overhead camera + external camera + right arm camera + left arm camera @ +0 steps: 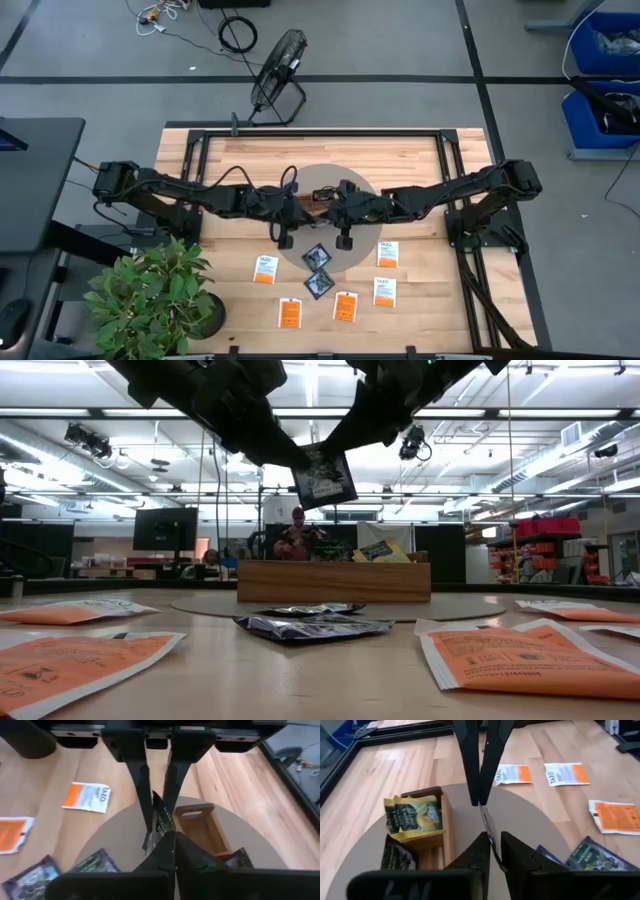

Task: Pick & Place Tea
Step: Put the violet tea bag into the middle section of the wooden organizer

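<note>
The white-and-orange packet [566, 773] on the tabletop [410, 770] carries the brand "TAZO" in dark capitals, seen in the left wrist view. The right wrist view shows the same mark on another white-and-orange packet [87, 796]. Some other print is partly legible.

Background stuff: a black floor fan [279, 76] sat on the grey floor just behind the wooden table [230, 160], with cables [237, 33] coiled near it. A leafy potted plant [155, 295] was parked at the table's front left corner. Blue storage bins [606, 65] were stacked off to the right. A round grey mat [530, 822] covered the table's middle, with a wooden tray [333, 580] on it. In the low view, a person [296, 532] sat way back in the room, near a dark monitor [165, 528].
</note>
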